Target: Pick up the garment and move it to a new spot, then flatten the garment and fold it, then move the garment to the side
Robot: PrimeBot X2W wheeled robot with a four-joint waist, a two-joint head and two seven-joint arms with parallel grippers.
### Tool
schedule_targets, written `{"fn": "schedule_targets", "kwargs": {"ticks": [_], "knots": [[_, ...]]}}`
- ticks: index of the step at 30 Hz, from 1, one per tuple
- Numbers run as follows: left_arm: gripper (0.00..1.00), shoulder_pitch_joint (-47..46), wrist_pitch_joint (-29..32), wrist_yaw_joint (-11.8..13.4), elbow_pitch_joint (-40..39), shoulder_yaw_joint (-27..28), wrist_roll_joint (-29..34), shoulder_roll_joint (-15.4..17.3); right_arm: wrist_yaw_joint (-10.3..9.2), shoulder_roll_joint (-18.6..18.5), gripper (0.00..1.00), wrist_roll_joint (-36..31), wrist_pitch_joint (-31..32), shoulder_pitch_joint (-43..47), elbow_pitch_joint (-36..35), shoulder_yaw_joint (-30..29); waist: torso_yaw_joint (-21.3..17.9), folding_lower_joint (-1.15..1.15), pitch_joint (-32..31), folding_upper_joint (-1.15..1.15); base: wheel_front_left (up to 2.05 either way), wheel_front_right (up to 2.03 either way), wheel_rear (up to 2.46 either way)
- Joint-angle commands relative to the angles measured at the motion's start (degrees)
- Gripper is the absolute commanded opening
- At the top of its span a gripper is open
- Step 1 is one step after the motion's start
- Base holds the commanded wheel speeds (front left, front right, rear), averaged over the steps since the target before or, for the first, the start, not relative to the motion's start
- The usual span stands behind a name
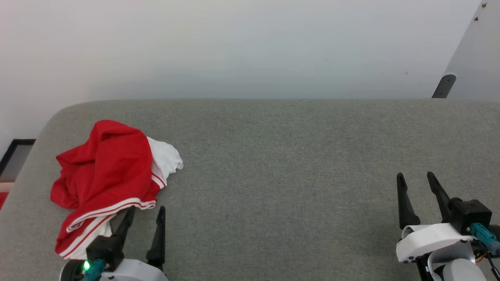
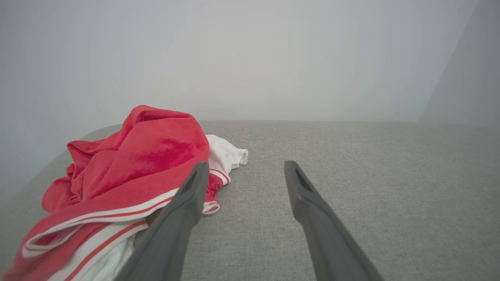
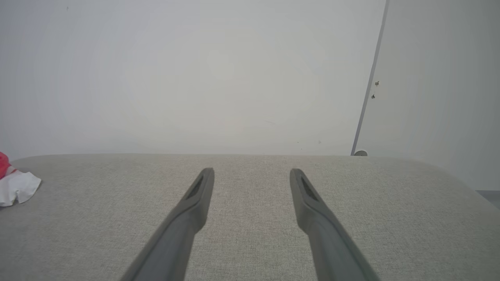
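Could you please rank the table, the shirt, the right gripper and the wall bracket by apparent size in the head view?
1. table
2. shirt
3. right gripper, open; it sits near the camera, which enlarges it
4. bracket, smallest; it is far off, so its real size is unsure

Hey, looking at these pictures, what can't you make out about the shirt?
Head view: the shirt lies crumpled, so its own folds hide its front and any print.
Left wrist view: a finger of the left gripper covers the near hem; whether they touch is unclear.
Right wrist view: the left edge cuts off most of the shirt.
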Motion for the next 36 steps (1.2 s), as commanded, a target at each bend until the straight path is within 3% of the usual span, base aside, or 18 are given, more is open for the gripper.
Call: {"fn": "schedule_targets", "kwargs": {"ticks": [1,12,18,24,36], "knots": [[1.0,-0.1,-0.4,-0.1,0.0,-0.1,1.0,0.2,0.04,0.2,1.0,-0.9,-0.4,0.7,-0.4,-0.2,0.0,0.0,0.0,0.0,0.0,0.0,0.0],[1.0,0.2,-0.2,-0.1,0.2,-0.6,-0.3,0.3,0.04,0.3,1.0,0.2,-0.4,1.0,-0.8,-0.5,0.7,0.0,-0.3,0.0,0.0,0.0,0.0],[1.0,0.0,-0.2,-0.1,0.8,-0.4,-1.6,-0.5,0.04,0.3,1.0,1.3,-0.4,1.9,-1.1,0.9,3.5,0.0,-0.5,0.0,0.0,0.0,0.0],[1.0,1.2,-0.2,-0.1,1.2,-0.4,-2.2,-1.1,0.04,0.3,1.0,2.7,-0.4,2.7,-0.9,2.9,10.0,0.0,-0.7,0.0,0.0,0.0,0.0],[1.0,2.4,-0.2,-0.1,1.3,0.8,-1.7,-2.5,0.03,0.3,1.0,4.9,-0.4,2.4,0.4,8.0,27.3,0.0,-1.2,0.0,0.0,0.0,0.0]]}}
